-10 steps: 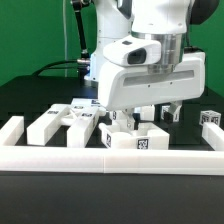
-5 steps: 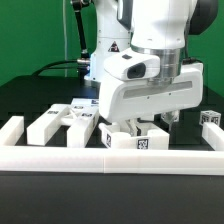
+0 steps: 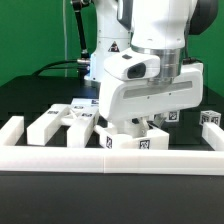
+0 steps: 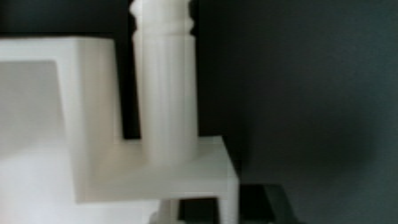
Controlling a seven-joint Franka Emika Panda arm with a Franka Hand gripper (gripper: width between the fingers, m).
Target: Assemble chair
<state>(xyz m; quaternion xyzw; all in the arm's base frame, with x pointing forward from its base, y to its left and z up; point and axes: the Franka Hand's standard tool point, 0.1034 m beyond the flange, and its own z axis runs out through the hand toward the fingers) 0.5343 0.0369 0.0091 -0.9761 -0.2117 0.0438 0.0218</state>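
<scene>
The chair lies in loose matte-white pieces with small tags on the black table. In the exterior view my gripper (image 3: 141,124) is low over a blocky piece (image 3: 133,142) that stands against the front rail, and its fingers have closed on that block's wall. The wrist view shows a ribbed round post (image 4: 164,90) beside a large white slab (image 4: 54,120) and a lower block (image 4: 169,172). The dark fingertips (image 4: 199,208) sit close together at the block's edge, and I see its wall held between them.
A long low white border rail (image 3: 60,160) runs along the front. More white pieces (image 3: 55,123) lie towards the exterior view's left, and a tagged one (image 3: 211,118) towards its right. A green wall stands behind the arm.
The arm has come down a little onto the pieces by the rail. The fingers, spread wide a second ago, have closed on a block's wall.
</scene>
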